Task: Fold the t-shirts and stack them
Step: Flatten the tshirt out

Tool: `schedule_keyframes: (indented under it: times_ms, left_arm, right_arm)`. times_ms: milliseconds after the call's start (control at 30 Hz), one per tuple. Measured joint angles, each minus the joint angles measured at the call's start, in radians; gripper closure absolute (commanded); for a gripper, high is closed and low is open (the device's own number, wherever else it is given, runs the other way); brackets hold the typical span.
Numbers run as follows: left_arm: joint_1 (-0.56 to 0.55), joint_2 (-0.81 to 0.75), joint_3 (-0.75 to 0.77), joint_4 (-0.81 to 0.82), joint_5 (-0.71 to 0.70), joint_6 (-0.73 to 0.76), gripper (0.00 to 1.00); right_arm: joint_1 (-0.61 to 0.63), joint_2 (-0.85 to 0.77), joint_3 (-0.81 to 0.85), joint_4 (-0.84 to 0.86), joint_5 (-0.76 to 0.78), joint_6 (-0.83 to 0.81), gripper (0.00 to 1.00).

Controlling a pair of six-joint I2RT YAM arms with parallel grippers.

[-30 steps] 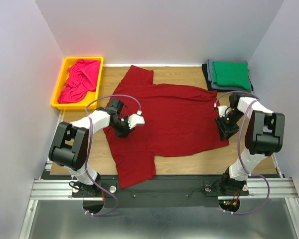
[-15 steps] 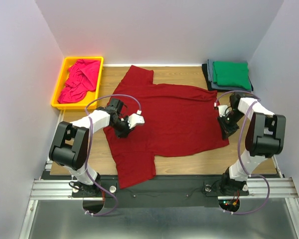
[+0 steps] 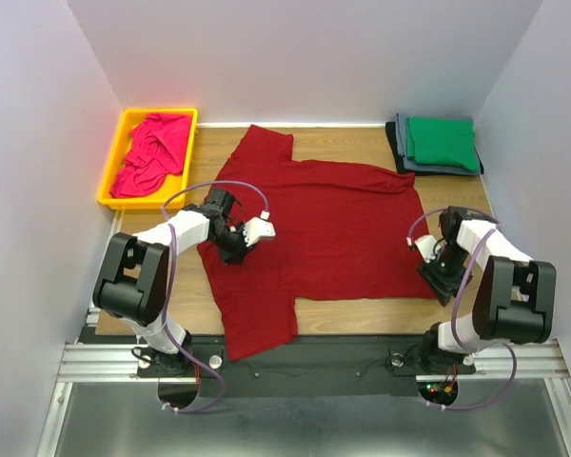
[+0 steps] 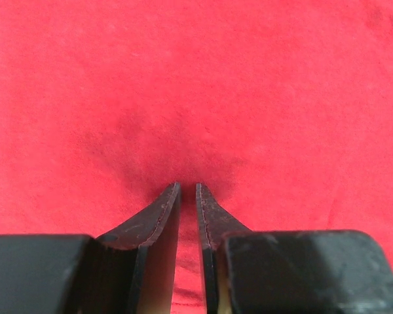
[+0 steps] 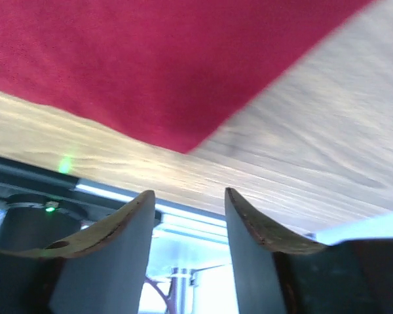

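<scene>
The large dark red t-shirt [image 3: 333, 224] lies spread flat across the table, one sleeve toward the back left and one toward the near edge. My left gripper [image 3: 236, 238] presses onto its left part. In the left wrist view the gripper [image 4: 187, 186] has its jaws closed to a thin slit with red cloth [image 4: 196, 85] between them. My right gripper [image 3: 440, 276] is open and empty, just off the shirt's near right corner [image 5: 177, 140]; in the right wrist view it [image 5: 188, 193] hangs over bare wood. The magenta-pink t-shirt [image 3: 152, 152] lies crumpled in the bin.
The yellow bin [image 3: 109, 167] stands at the back left. A folded stack at the back right has the green t-shirt [image 3: 443, 141] on top of grey [image 3: 406, 160] and black [image 3: 393, 141] ones. Bare wood [image 3: 457, 195] shows right of the red shirt. The table's near edge lies close below the right gripper.
My right gripper has moved from the shirt's right edge toward the near edge, to its near right corner. The left gripper has stayed in place, but the shirt's near right corner has shifted toward the near edge.
</scene>
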Motion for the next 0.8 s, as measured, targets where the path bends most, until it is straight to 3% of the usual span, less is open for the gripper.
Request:
schedule_keyframes:
  times_ms: [167, 367, 567, 800]
  left_arm:
    - [0.012, -0.035, -0.005, -0.071, 0.003, 0.01, 0.73]
    - [0.058, -0.066, 0.017, -0.116, 0.014, -0.026, 0.73]
    - [0.112, 0.014, 0.073, -0.08, -0.031, -0.095, 0.77]
    - [0.133, 0.039, 0.051, -0.043, -0.106, -0.124, 0.82]
  right_arm:
    - [-0.001, -0.037, 0.089, -0.008, 0.02, -0.014, 0.47]
    - [-0.001, 0.037, 0.275, 0.002, -0.093, 0.018, 0.53]
    - [0.0, 0.202, 0.251, 0.065, -0.198, 0.077, 0.53]
    - [0.002, 0.229, 0.183, 0.152, -0.179, 0.093, 0.54]
